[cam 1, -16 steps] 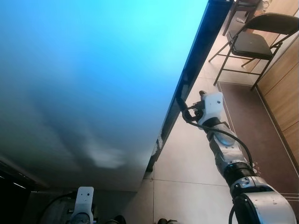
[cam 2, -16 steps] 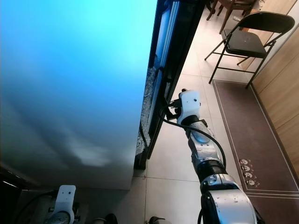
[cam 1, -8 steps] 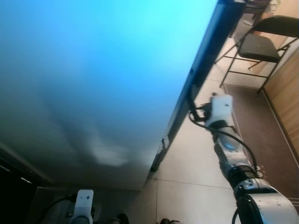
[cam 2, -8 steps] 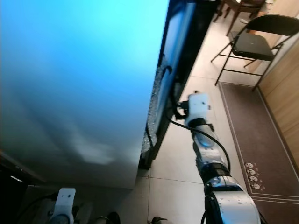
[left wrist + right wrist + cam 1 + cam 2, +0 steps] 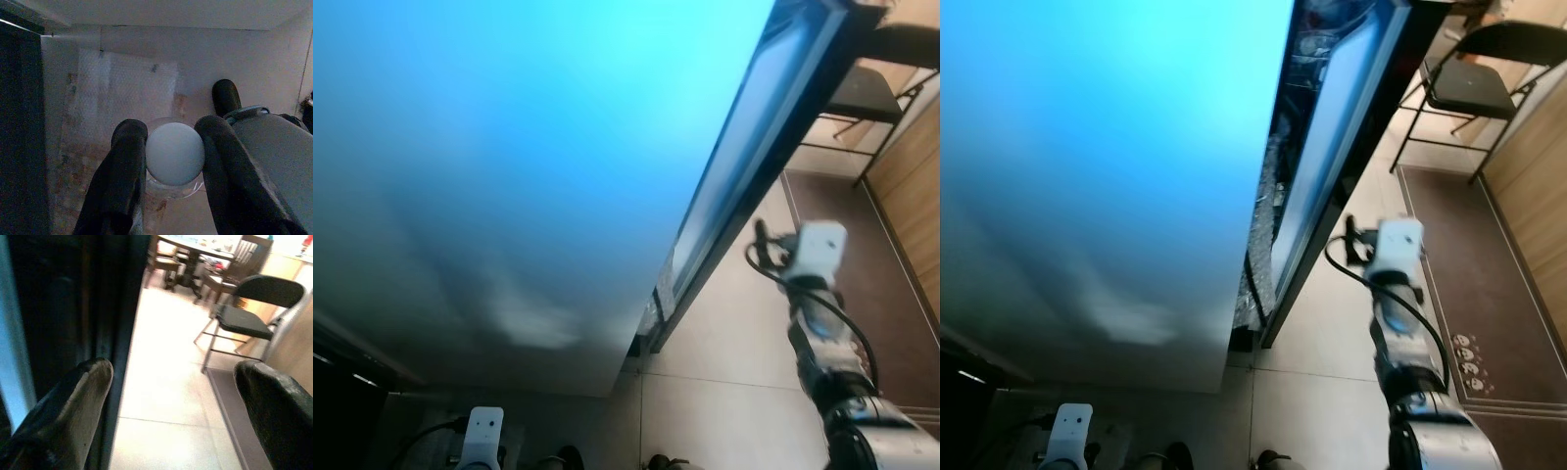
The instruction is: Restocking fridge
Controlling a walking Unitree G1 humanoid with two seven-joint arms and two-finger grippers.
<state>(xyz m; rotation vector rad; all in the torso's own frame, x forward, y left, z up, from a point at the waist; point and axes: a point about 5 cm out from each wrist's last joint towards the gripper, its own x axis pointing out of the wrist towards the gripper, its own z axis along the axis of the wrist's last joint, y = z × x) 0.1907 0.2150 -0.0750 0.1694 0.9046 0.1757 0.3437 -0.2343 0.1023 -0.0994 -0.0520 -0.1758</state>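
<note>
The fridge's big blue front (image 5: pixel 509 147) looms close on the left. Its door (image 5: pixel 1332 147) stands ajar, and dark shelves (image 5: pixel 1278 166) show in the gap. My right gripper (image 5: pixel 171 396) is open beside the door's edge, its black fingers (image 5: pixel 73 401) wide apart with nothing between them. Its white wrist (image 5: pixel 818 250) hangs just right of the door. My left gripper (image 5: pixel 173 132) is low by my body, shut on a clear bottle with a round white cap (image 5: pixel 175 152). The left wrist (image 5: pixel 481 441) sits at the bottom of the eye views.
A black folding chair (image 5: pixel 1464 83) stands ahead on the right, next to a brown rug (image 5: pixel 1489 274) along a wooden wall (image 5: pixel 911 186). Pale floor tiles (image 5: pixel 724 372) run between fridge and rug. A dining table with chairs (image 5: pixel 205 254) lies farther off.
The fridge door has swung wider open and its inner face and shelves now show. My right arm has moved rightward with it. The left arm has stayed low.
</note>
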